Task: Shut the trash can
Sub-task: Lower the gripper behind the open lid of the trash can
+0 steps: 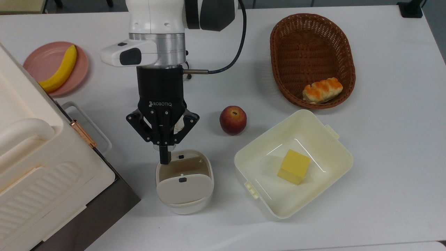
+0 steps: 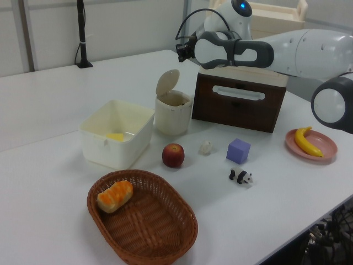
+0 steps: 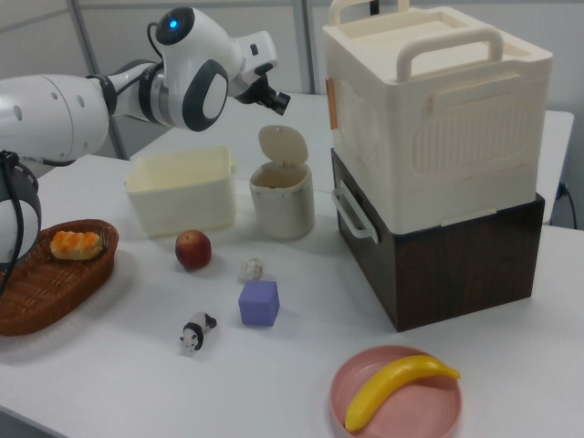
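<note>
Top view: gripper (image 1: 164, 158) with fingers pressed together, nothing held, tip over the trash can (image 1: 184, 181) rim at about 11 o'clock of the opening. Lid (image 1: 184, 188) standing open at the 6 o'clock side. Apple (image 1: 232, 120) at 2 o'clock of the can, pale-yellow tub (image 1: 332, 151) at 3 o'clock.

Left view: gripper (image 2: 181, 51) well above the can (image 2: 172, 114), at 1 o'clock of the raised lid (image 2: 167, 82). Risk judged: descent from here would enter the open mouth, not the lid's back, so no closing.

Right view: gripper (image 3: 277, 103) at 12 o'clock above the lid (image 3: 281, 143); can (image 3: 281, 201) just beside the dark-based appliance (image 3: 438, 146). Risk judged: an off-centre push could slide or tip the light can.
</note>
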Motion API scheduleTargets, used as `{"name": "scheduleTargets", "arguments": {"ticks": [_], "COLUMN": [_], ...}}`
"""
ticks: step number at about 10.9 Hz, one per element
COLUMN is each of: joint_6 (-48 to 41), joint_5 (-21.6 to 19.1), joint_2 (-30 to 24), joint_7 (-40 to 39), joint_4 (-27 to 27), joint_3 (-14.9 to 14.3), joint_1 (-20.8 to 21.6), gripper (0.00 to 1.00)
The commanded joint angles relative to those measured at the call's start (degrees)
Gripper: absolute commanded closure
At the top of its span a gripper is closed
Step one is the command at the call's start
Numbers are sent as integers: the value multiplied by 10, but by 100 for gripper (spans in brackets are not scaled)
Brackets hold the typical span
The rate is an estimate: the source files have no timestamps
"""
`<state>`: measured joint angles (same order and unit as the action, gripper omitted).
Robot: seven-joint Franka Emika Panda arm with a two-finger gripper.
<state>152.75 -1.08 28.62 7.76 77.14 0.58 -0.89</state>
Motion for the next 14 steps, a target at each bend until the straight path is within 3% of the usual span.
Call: {"name": "scheduleTargets", "arguments": {"ticks": [1, 7, 14], "joint_6": [18, 41, 42], "joint_5": [2, 2, 2], "joint_2": [15, 32, 50], "joint_7": [-10, -9, -9], "joint_4": [-12, -27, -42], "joint_3": [-8, -13, -37], "joint_1": [13, 15, 46], "gripper": [100, 100, 100]}}
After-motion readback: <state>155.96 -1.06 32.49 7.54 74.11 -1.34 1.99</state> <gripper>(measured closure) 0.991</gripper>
